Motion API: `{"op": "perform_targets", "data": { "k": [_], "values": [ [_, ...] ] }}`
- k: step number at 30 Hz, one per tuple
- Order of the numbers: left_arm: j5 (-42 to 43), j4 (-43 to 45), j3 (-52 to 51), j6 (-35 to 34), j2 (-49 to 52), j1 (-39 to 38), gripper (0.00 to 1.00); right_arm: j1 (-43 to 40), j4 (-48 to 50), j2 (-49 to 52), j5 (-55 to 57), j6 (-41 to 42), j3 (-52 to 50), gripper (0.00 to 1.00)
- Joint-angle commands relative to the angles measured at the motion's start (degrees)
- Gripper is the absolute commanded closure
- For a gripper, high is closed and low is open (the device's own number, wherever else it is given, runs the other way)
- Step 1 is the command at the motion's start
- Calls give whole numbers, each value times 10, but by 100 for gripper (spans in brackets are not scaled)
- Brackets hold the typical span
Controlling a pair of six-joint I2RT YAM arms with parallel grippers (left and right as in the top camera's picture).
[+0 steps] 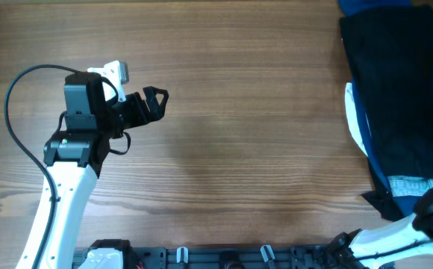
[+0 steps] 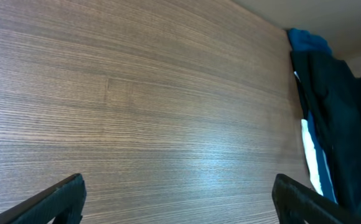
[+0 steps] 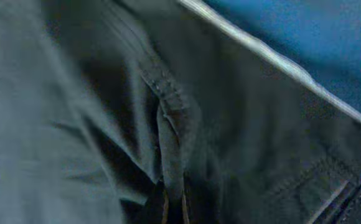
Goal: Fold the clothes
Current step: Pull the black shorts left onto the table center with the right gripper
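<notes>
A heap of clothes lies at the table's right edge: black fabric (image 1: 403, 90) on top, with blue and white pieces (image 1: 356, 119) under it. The heap also shows at the right of the left wrist view (image 2: 333, 124). My left gripper (image 1: 155, 101) is open and empty above bare wood on the left, far from the heap; its fingertips (image 2: 179, 196) frame bare table. My right arm is at the bottom right corner over the heap. In the right wrist view my right gripper (image 3: 174, 208) is shut on a ridge of the black fabric (image 3: 168, 118).
The wooden table (image 1: 239, 134) stretches between the two arms. A blue garment (image 3: 305, 37) lies past a white edge in the right wrist view. A black rail with clips (image 1: 224, 258) runs along the front edge.
</notes>
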Motion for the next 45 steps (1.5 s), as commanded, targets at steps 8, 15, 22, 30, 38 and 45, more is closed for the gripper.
{"op": "perform_targets", "data": {
  "k": [8,15,22,30,38,45],
  "values": [
    [-1,28,10,-26,-22,29,14,243,-49,-180,-116,28,79,96],
    [-2,-20,10,-28,-58,197,10,625,38,-88,-115,83,79,96],
    [-17,-41,10,16,-57,330,8,882,119,14,-125,94,79,96],
    [-16,-56,10,16,-57,338,8,793,83,-42,-194,85,79,9],
    [-14,-102,10,17,-51,320,9,673,-142,-59,-103,-97,79,8],
    [-19,-86,10,62,38,198,8,661,-65,21,-18,-115,78,4]
  ]
}}
